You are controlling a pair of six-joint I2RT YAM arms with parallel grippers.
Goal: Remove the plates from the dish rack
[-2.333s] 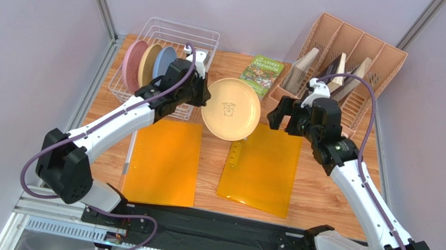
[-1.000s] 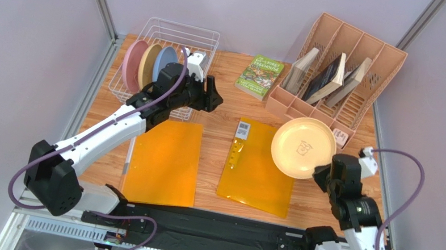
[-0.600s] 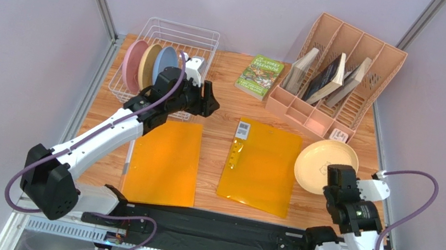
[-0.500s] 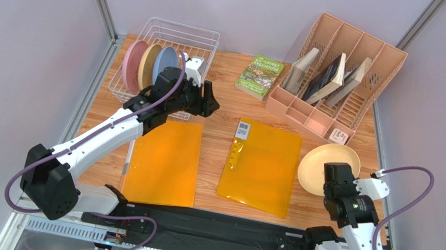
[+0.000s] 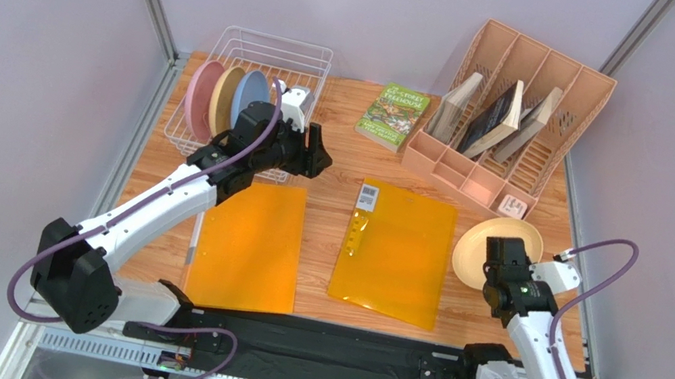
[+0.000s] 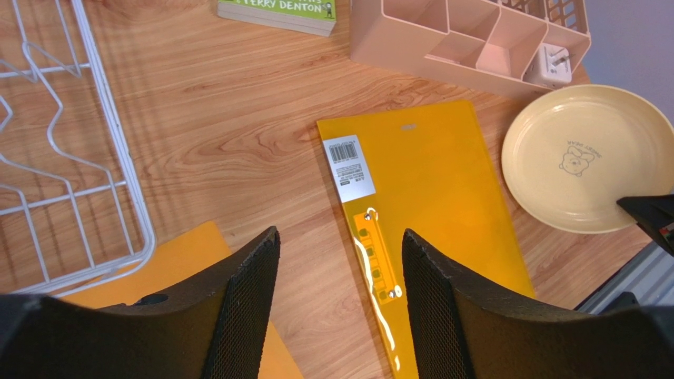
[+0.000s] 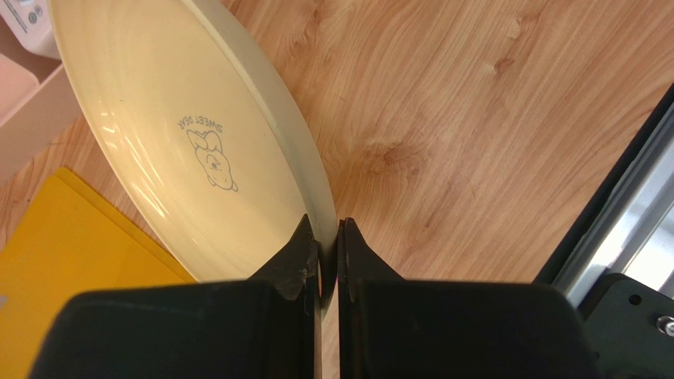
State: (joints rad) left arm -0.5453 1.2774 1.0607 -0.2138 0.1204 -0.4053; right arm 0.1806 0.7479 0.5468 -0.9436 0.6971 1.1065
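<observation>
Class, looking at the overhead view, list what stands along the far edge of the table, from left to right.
From the left: pink plate → cream-yellow plate → light blue plate, all standing in the dish rack → green book → peach organizer holding books.

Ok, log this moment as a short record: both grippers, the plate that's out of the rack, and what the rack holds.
left gripper: open, empty, beside the dish rack
right gripper: shut on the rim of the held plate
held plate: cream, face up, right of the yellow folder
in rack: pink plate, cream plate, blue plate, standing on edge
</observation>
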